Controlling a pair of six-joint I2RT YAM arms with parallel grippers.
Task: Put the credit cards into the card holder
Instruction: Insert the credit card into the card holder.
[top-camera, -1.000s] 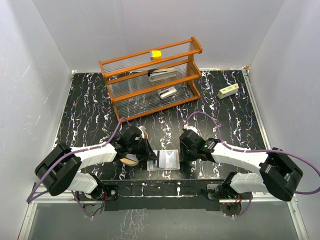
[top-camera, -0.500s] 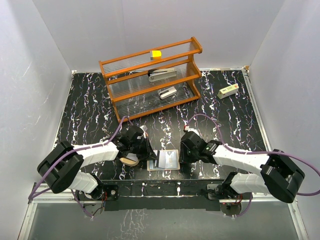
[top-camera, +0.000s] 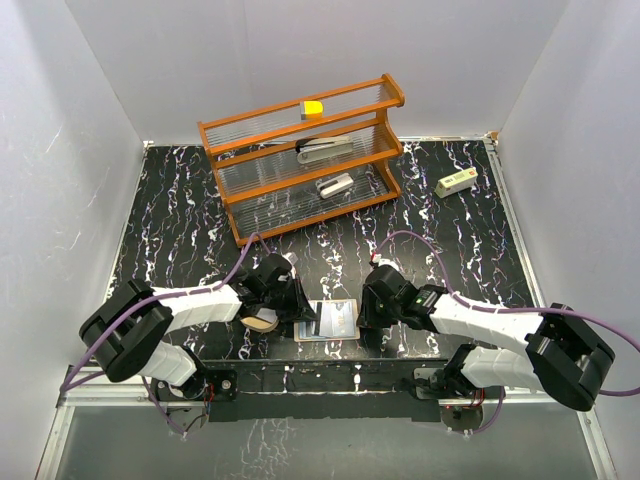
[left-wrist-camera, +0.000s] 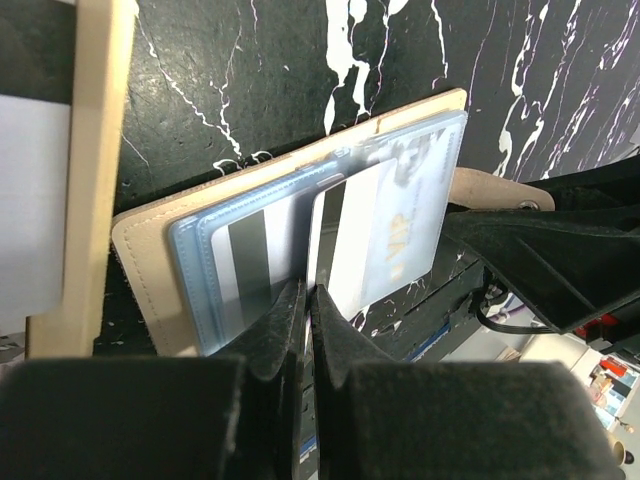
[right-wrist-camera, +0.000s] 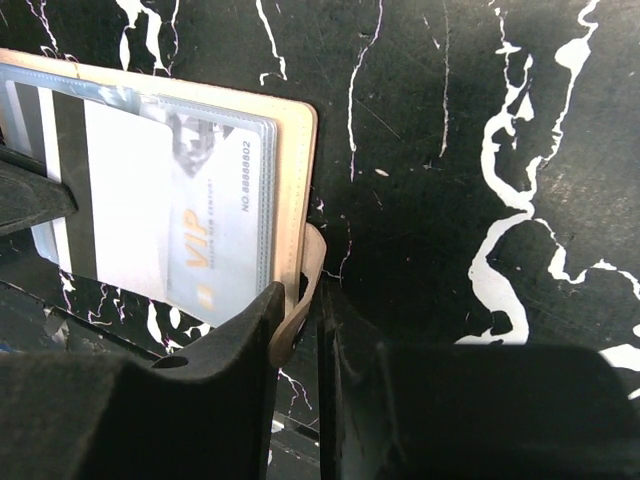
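A: Status?

B: Card holder (top-camera: 330, 322) lies open at lower middle of the top view, between my 2 arms. My left gripper (left-wrist-camera: 308, 300) is clamped shut on the left edge of the striped card (left-wrist-camera: 375, 235), which looks mostly inside the clear sleeve (left-wrist-camera: 200, 250).

A: Right side?

B: My right gripper (right-wrist-camera: 300, 335) is narrow, pinched on the tan strap (right-wrist-camera: 313, 265) at the holder's right edge. My guess is that it pins the holder while the left seats the card.

A: Change vs 1 s back?

B: My left wrist crept inward toward the holder, and the right one sits lower in frame. Holder hasn't shifted.
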